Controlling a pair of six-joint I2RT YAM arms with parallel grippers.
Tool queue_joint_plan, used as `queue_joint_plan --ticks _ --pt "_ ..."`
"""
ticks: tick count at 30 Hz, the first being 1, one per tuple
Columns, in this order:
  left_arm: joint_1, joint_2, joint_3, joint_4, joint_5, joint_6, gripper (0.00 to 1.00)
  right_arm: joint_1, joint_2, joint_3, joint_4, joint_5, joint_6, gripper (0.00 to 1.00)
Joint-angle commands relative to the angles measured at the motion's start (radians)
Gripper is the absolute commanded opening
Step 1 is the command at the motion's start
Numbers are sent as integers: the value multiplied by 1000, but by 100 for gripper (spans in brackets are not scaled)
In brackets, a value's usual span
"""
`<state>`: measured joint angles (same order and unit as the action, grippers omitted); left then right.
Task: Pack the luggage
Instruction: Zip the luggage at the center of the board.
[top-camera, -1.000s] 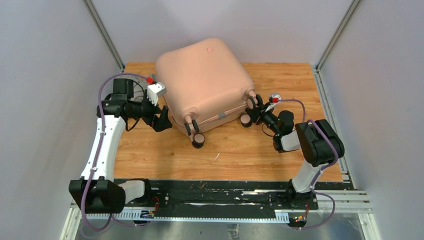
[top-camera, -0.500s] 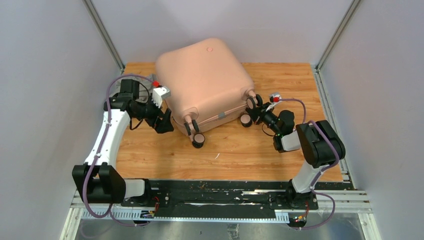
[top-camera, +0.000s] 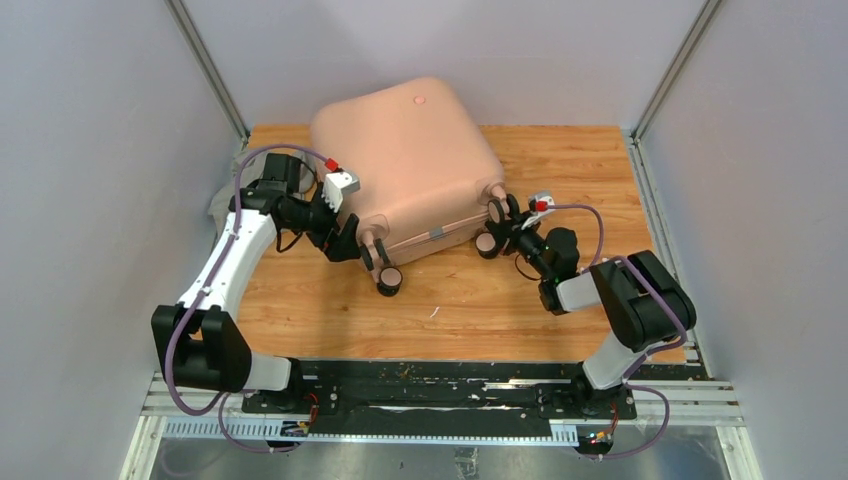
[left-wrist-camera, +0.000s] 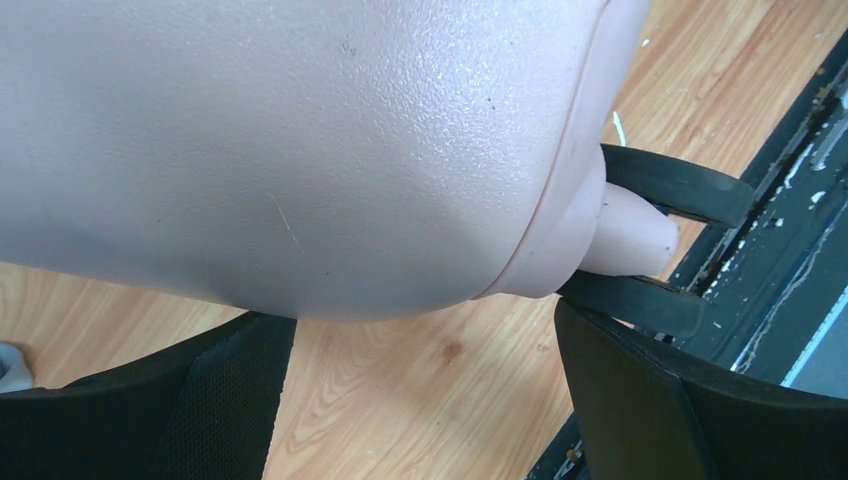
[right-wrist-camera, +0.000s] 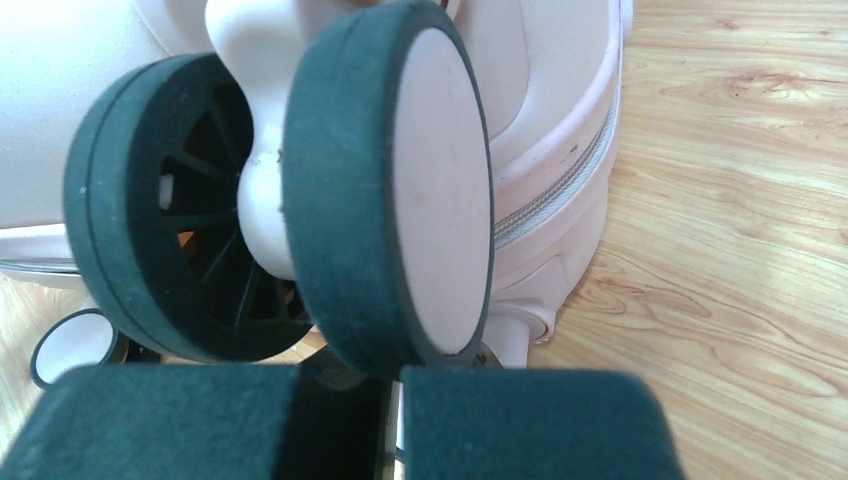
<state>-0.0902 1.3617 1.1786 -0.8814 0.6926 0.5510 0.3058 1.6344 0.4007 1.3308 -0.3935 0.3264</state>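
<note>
The luggage (top-camera: 405, 160) lies flat and closed on the wooden table (top-camera: 580, 170). Its wheeled end faces the arms, and its long axis runs from that end away toward the back wall, skewed a little to the left. A zip seam (right-wrist-camera: 560, 190) runs round its side, so I'd judge it has to be opened before anything can go in.

The left gripper (top-camera: 352, 243) sits at the luggage's near-left corner with its jaws spread as wide as they go and nothing in them. In its wrist view the rounded corner of the shell hangs just ahead of the fingers (left-wrist-camera: 150, 410), with a wheel (left-wrist-camera: 670, 190) off to one side. Whether they touch the shell I cannot tell.

The right gripper (top-camera: 497, 232) is at the luggage's near-right corner, jaws pressed together and empty, just under the double wheel (right-wrist-camera: 390, 190) there.

Both arms are right at the luggage. The left looks the readier of the two, since its jaws straddle that corner.

I can see no brand, label or writing, only a small round dot (top-camera: 419, 99) on the shell near the luggage's far end.
</note>
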Motion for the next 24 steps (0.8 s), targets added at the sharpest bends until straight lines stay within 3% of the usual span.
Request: queue_joint_plan --ticks 1,7,24 --pt "-34 14 -1 72 43 -14 100 112 -44 -26 103 0 -21 0" --pt "-82 32 4 104 55 -41 100 204 -16 -57 192 63 -4 0" --pt "-171 57 84 128 66 -98 98 425 14 2 153 96 -59 0"
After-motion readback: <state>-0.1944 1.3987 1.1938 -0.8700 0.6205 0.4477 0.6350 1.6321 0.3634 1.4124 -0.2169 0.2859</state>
